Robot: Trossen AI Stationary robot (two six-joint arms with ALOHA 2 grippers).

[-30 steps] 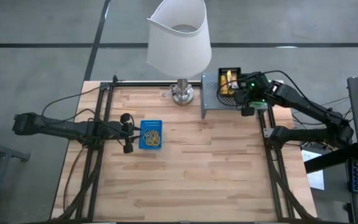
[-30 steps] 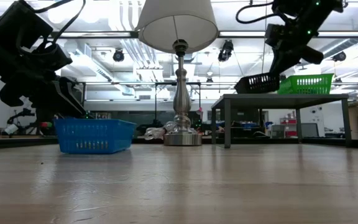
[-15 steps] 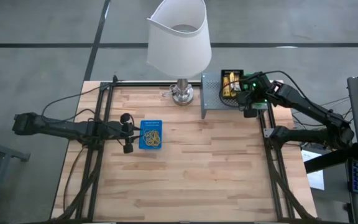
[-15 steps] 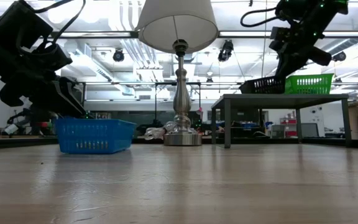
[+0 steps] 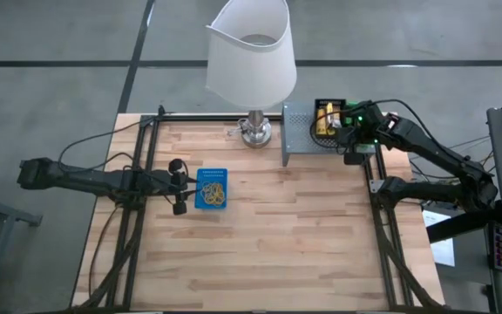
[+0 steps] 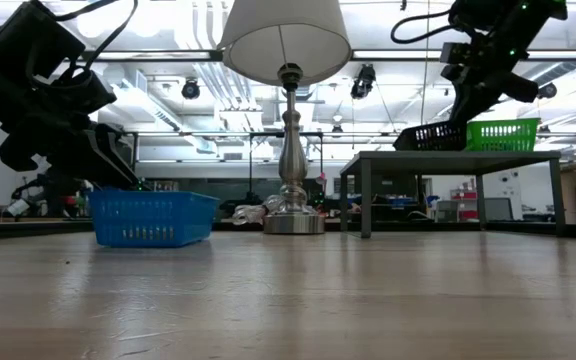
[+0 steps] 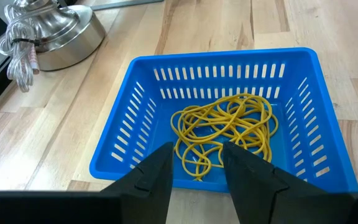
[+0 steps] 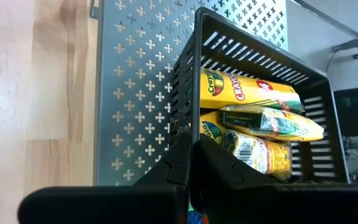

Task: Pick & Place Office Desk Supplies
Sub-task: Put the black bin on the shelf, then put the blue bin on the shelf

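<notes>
right gripper (image 5: 345,133) clamped on black tray (image 5: 327,115) rim over grey shelf (image 5: 299,131) | left gripper (image 5: 179,187) fingers parted, empty, beside blue tray (image 5: 212,188), well apart from shelf

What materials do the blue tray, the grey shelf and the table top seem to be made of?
Blue tray: probably moulded plastic, glossy, with slotted walls. Grey shelf: apparently sheet metal, matte, punched with small cross-shaped holes. Table top: wood, light strips joined side by side, with visible grain and a smooth finish.
</notes>
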